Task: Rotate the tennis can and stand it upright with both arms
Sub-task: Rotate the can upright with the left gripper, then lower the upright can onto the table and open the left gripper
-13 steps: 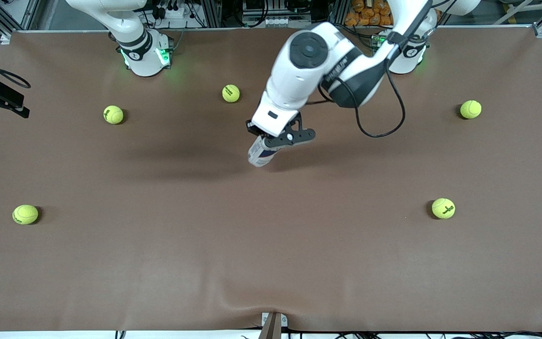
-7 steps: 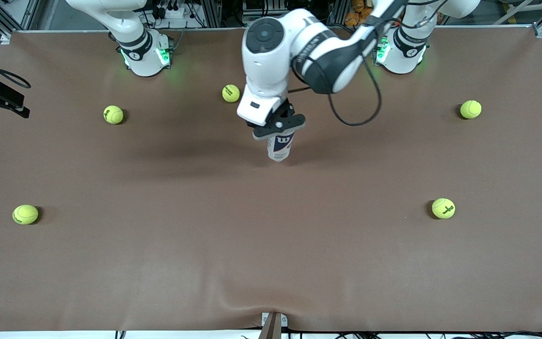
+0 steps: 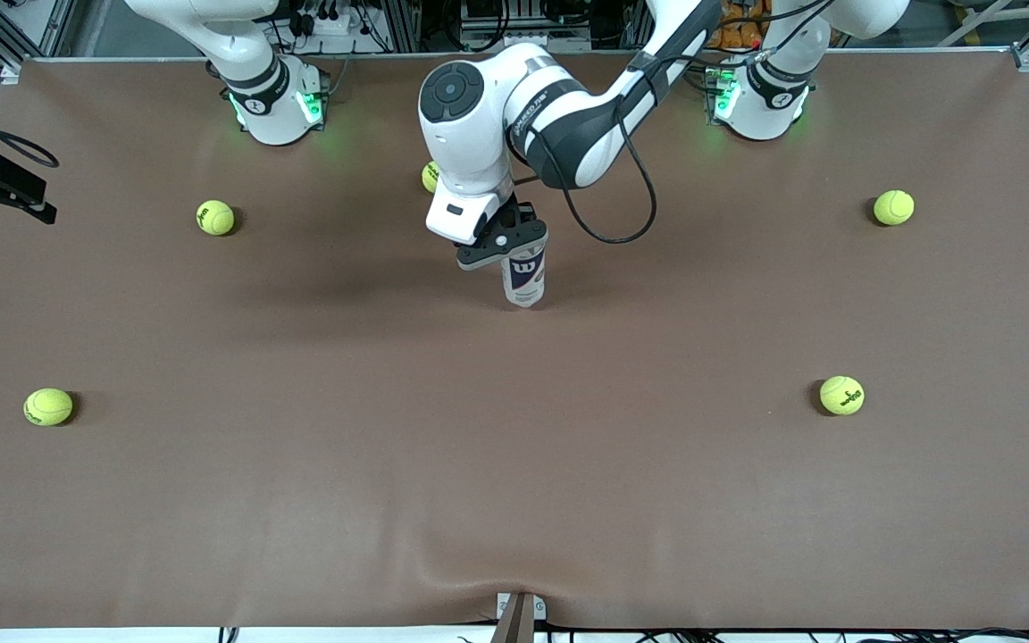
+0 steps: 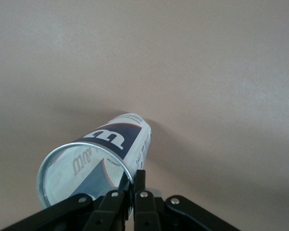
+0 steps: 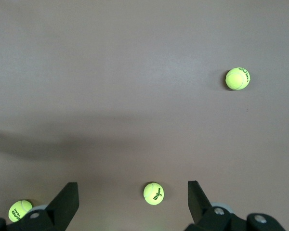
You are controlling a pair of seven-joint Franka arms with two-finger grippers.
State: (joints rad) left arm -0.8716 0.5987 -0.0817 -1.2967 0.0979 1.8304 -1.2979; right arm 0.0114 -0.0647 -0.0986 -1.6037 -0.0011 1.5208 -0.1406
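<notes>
The tennis can (image 3: 525,279) stands close to upright near the middle of the table, with its lower end at the brown cloth. It is clear with a white, dark-blue and red label. My left gripper (image 3: 504,246) is shut on the can's silver top rim, one finger inside and one outside. In the left wrist view the can (image 4: 111,149) points away from my left gripper (image 4: 134,180) toward the cloth. My right gripper (image 5: 131,197) is open and empty, high over the table; it shows at the far left edge of the front view.
Several yellow-green tennis balls lie on the cloth: one (image 3: 215,217) near the right arm's base, one (image 3: 430,176) half hidden by the left arm, one (image 3: 893,207) and one (image 3: 841,395) toward the left arm's end, one (image 3: 48,406) toward the right arm's end.
My left arm swung toward the right arm's end and turned its wrist. The can went from slanted to nearly upright, still held at the rim. The right arm has not moved.
</notes>
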